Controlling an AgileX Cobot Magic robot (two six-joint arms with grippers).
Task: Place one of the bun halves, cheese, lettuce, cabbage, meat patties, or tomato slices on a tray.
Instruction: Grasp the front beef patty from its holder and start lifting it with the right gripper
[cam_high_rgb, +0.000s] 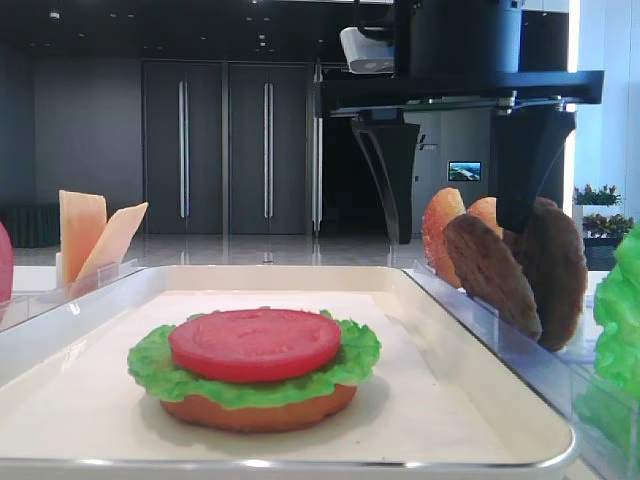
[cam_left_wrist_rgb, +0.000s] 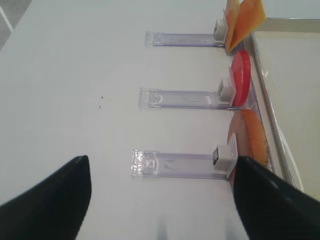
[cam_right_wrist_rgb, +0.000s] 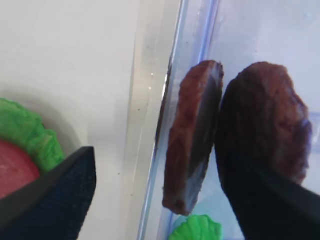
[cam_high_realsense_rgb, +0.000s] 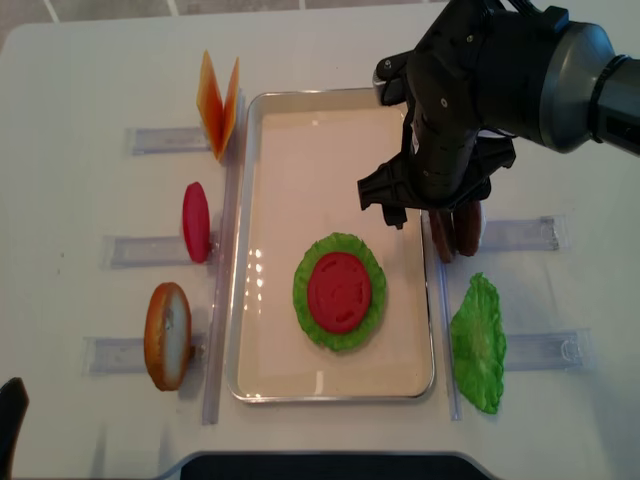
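Directly between pincer (cam_right_wrist_rgb: 160, 200) fingers: meat patties (cam_right_wrist_rgb: 192, 140).

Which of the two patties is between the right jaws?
The patty nearer the tray; it stands in the open gap, while the outer patty sits behind the right-hand jaw.

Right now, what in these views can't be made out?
- Meat patties: overhead, mostly hidden under the right arm.
- Right gripper: wrist view edges cut off both fingers' bases.
- Bottom bun half: only its rim shows under the lettuce and tomato slice.
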